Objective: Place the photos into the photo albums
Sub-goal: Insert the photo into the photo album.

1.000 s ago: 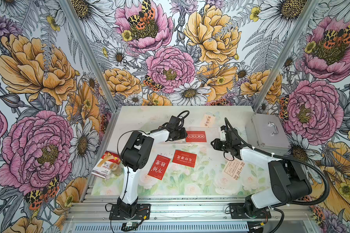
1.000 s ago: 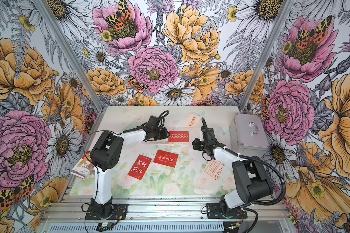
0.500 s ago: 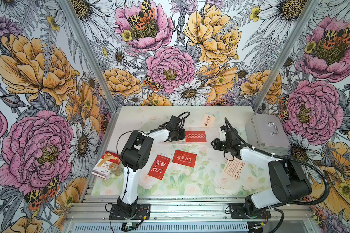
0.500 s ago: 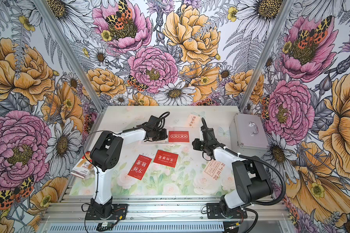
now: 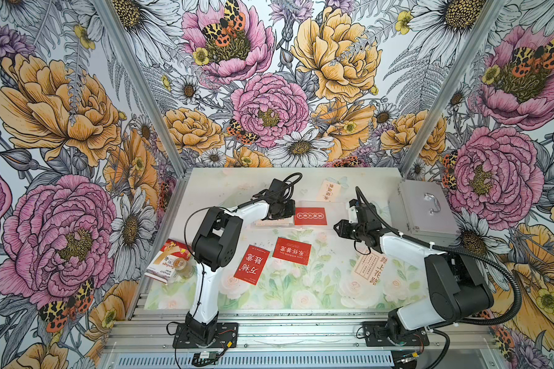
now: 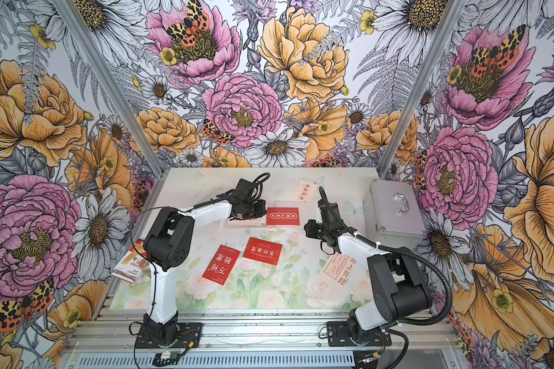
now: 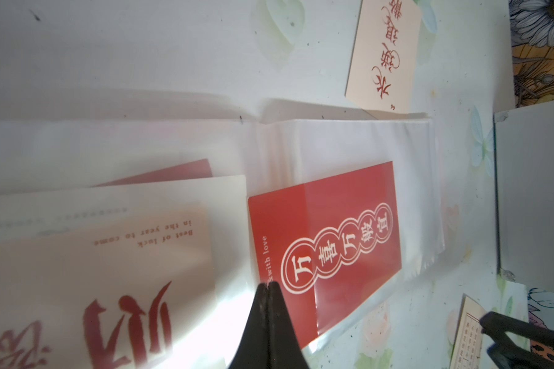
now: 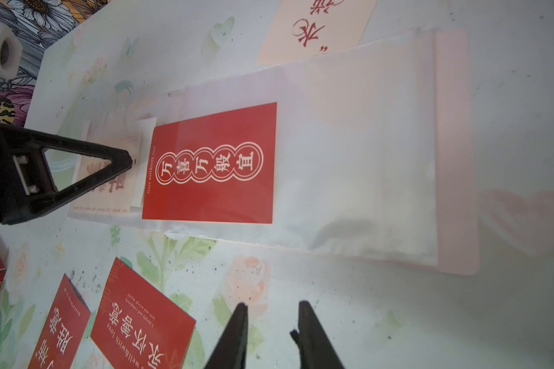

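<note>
Top view: photo album (image 5: 336,214) lies open at mid far edge of table (image 5: 224,185), with red photo (image 5: 310,216) on its clear pages. Loose photos (image 5: 291,250) lie outside.

Left wrist: left gripper (image 7: 269,287) is pinched shut at the red photo's corner, possibly on sleeve film. Risk: a tug drags the film and shifts the card.

Right wrist: right gripper (image 8: 272,306) is narrow and empty, beside the album's near edge. The sleeve mouth is unreadable.

Left hand (image 7: 268,289) closed tight; right hand (image 8: 273,307) partly spread, empty.

Pink album (image 8: 454,153) open flat, red photo (image 8: 210,163) atop
</note>
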Controlling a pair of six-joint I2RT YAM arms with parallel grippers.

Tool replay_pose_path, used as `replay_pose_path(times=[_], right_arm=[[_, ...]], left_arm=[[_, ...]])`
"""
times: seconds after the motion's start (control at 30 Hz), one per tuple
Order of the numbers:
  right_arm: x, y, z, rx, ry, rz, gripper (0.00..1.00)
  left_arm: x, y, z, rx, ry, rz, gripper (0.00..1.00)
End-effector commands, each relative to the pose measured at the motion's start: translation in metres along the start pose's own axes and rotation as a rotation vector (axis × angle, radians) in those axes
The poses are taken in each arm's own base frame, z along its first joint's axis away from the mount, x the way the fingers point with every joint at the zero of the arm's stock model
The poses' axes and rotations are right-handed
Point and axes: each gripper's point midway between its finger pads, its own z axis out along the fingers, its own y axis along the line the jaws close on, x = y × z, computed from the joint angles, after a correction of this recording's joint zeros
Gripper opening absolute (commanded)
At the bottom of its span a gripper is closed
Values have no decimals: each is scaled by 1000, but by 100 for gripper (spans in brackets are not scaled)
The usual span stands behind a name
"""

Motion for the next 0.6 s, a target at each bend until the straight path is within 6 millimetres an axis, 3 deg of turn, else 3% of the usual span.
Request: replay_pose_path(times=[0.0,0.57], right_arm=[[-7,5,-6,-7,-27,-26,29],[-7,5,-6,-3,-28,-27,29]], left_arm=[[7,5,8,-39,17,25,3],[16,-4,25,-8,61,22,3]])
